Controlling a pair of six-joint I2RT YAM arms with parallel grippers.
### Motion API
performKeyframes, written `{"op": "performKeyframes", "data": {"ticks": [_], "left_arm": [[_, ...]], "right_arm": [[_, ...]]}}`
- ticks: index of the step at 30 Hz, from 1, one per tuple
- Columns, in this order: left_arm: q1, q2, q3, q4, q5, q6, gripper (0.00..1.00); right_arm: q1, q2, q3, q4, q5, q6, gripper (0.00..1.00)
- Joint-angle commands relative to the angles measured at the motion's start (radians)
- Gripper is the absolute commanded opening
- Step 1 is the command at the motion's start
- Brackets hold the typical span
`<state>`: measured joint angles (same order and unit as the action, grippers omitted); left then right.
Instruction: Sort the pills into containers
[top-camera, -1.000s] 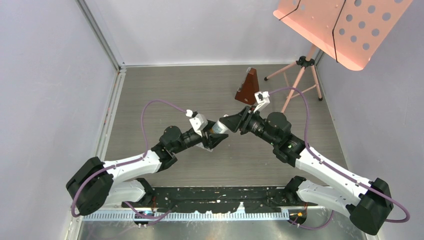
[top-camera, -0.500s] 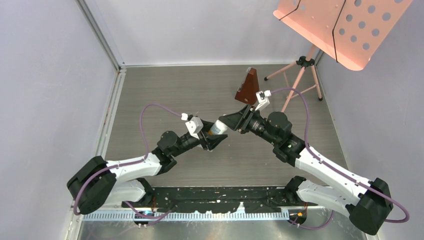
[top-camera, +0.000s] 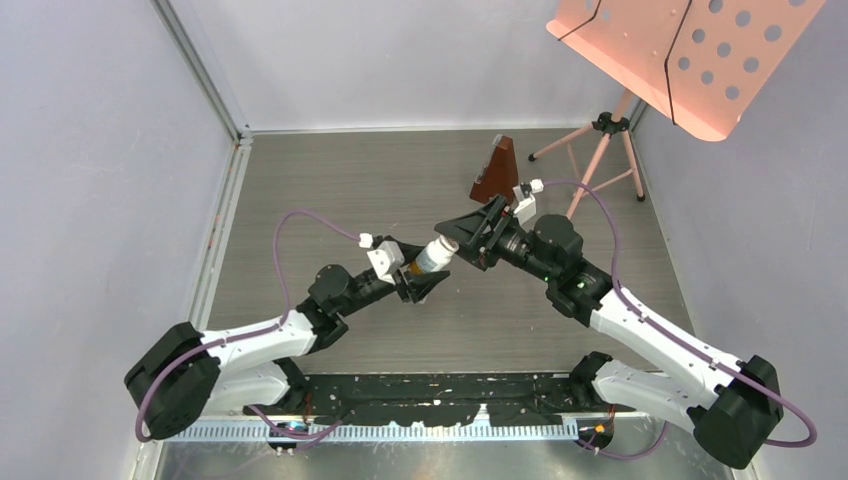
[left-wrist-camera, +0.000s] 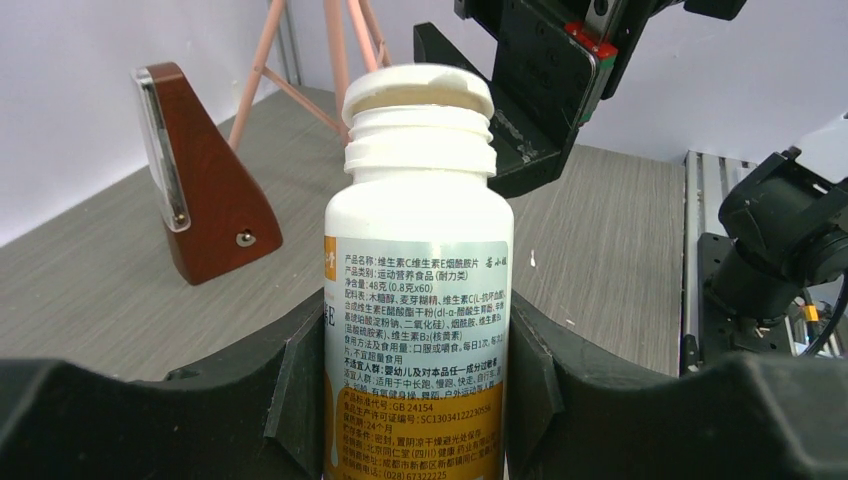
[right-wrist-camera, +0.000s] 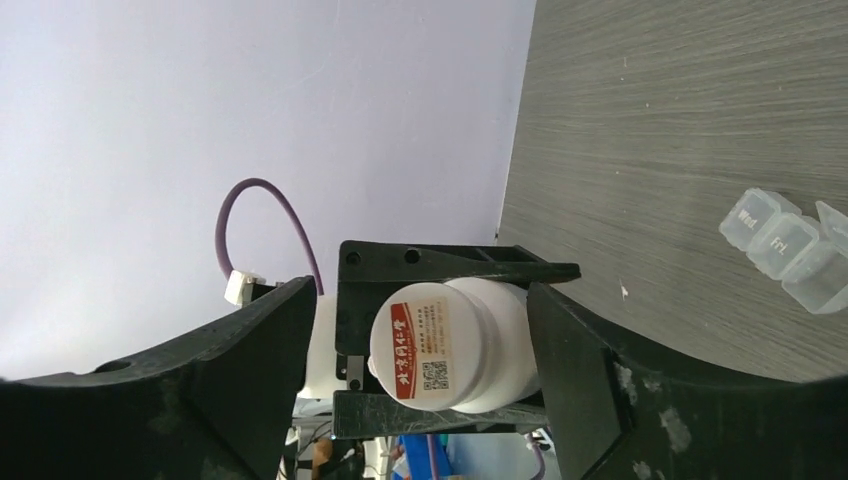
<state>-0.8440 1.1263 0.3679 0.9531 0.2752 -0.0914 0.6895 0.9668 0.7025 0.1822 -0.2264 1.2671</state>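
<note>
Right claw (top-camera: 452, 240) now wide, off bottle (top-camera: 434, 255)

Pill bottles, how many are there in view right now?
1: the pill bottle, clamped in the left gripper, its top facing the right gripper. Others could be hidden from these views.

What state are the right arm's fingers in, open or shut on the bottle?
Open: the right fingers stand either side of the bottle with gaps showing; the left fingers hold it.
</note>
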Motion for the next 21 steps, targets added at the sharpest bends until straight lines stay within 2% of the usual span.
{"op": "performKeyframes", "data": {"ticks": [1, 5, 7, 10, 14, 21], "left_arm": [[0.003, -0.060, 0.011, 0.013, -0.009, 0.054, 0.00], [0.003, -0.073, 0.017, -0.018, -0.011, 0.057, 0.00], [0.003, -0.074, 0.017, -0.021, -0.014, 0.055, 0.00], [0.003, -0.070, 0.022, -0.028, -0.008, 0.050, 0.00], [0.003, -0.067, 0.026, -0.030, -0.005, 0.043, 0.00], [0.005, -0.064, 0.037, -0.037, -0.003, 0.042, 0.00]], "right_arm": [[0.002, -0.013, 0.102, -0.114, 0.038, -0.096, 0.85], [0.002, -0.015, 0.164, -0.173, 0.070, -0.408, 0.91], [0.002, -0.025, 0.165, -0.168, 0.049, -0.561, 0.95], [0.001, -0.039, 0.164, -0.168, -0.008, -0.786, 0.96], [-0.002, -0.035, 0.230, -0.255, -0.081, -0.916, 0.96], [-0.004, -0.013, 0.298, -0.397, -0.034, -0.989, 0.95]]}}
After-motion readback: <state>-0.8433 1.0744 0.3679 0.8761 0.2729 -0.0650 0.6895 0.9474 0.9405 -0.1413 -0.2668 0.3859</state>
